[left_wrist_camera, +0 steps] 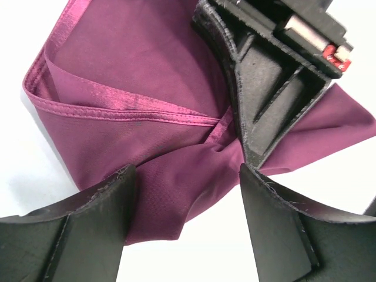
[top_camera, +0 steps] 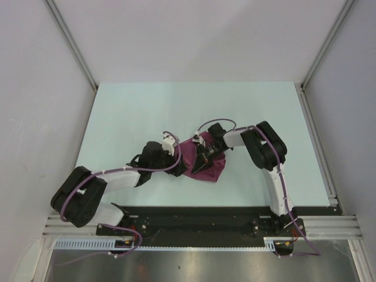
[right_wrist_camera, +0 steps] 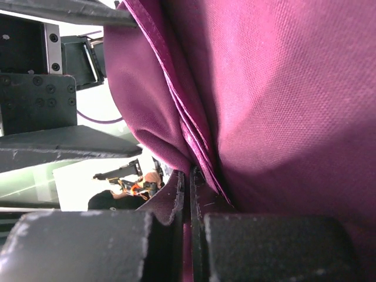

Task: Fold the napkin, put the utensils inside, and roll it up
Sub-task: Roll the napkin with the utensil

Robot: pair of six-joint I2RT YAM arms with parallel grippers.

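The magenta napkin (top_camera: pixel 215 171) lies bunched and folded on the pale table between both arms. My right gripper (right_wrist_camera: pixel 191 176) is shut on a pinch of several cloth layers, and a strip of fabric shows between its pads. In the left wrist view the right gripper's dark fingers (left_wrist_camera: pixel 261 88) clamp the cloth where its folds gather. My left gripper (left_wrist_camera: pixel 187 173) stands open just above the table, one finger on each side of a lower corner of the napkin (left_wrist_camera: pixel 135 70), not touching it. The utensils are out of view.
The light table (top_camera: pixel 147 111) stretches away behind the napkin, bounded by white walls and metal rails (top_camera: pixel 317 135) at the sides. The arms' black base rail (top_camera: pixel 200 220) runs along the near edge. The two grippers sit very close together.
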